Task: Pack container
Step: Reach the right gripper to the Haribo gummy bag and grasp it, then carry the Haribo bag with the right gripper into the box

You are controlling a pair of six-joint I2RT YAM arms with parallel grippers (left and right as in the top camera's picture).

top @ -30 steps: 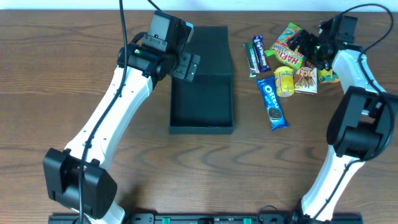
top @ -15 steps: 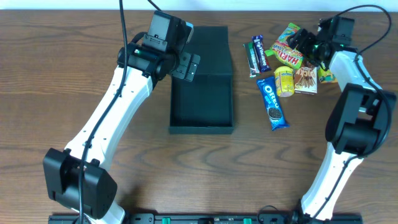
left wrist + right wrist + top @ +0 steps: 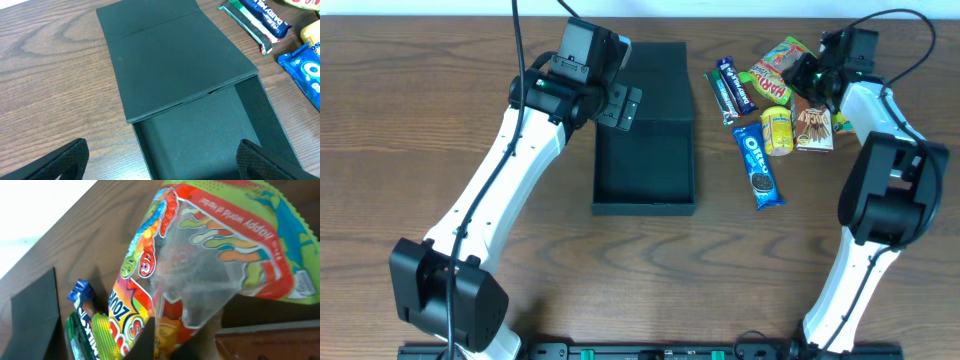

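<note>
The container [image 3: 645, 170] is a dark teal-black box left of centre, its flap lid [image 3: 658, 80] folded back flat on the far side. My left gripper [image 3: 620, 100] hovers open over the box's far left corner; in the left wrist view its fingertips [image 3: 65, 160] straddle the box wall and the box floor [image 3: 200, 135]. My right gripper [image 3: 812, 75] is at the snack pile on the far right, shut on the edge of a colourful Haribo gummy bag [image 3: 778, 68]. The right wrist view shows the bag [image 3: 215, 255] pinched between the jaws and tilted up.
Loose snacks lie right of the container: a blue Oreo pack [image 3: 758, 168], a yellow packet [image 3: 777, 130], a brown packet [image 3: 813, 128], a dark blue Dairy Milk bar [image 3: 738, 85] and a green bar [image 3: 722, 95]. The table's far edge [image 3: 45, 225] is near the right gripper.
My right gripper has closed on the gummy bag and shifted it slightly left, nudging the bars beside it. The left arm and the container have not moved.
</note>
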